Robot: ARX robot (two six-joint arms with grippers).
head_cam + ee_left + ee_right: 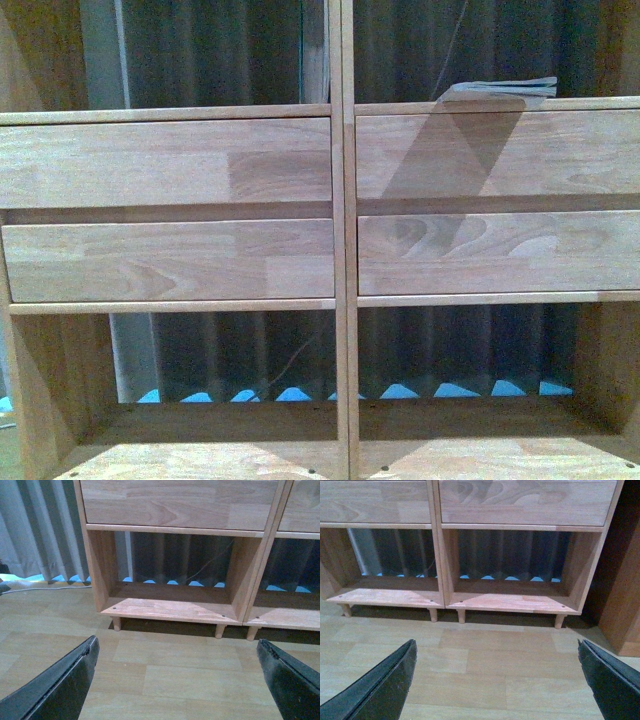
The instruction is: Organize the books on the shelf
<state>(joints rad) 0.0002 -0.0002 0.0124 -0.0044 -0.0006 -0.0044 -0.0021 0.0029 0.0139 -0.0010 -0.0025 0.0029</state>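
Note:
The light-wood shelf fills the front view, with four drawer fronts and open compartments above and below. A thin pale book lies flat on the upper right board above the right drawers. The thick teal book stands upright at the right end of the upper left compartment. My left gripper is open and empty, low over the floor in front of the shelf's lower left compartment. My right gripper is open and empty, low over the floor in front of the shelf's lower right compartment. Neither arm shows in the front view.
A darker wooden cabinet stands right beside the shelf. Grey curtains hang behind and to the left of the shelf, with a pale cable on the floor below them. The shelf rests on short peg legs over a pale wood floor.

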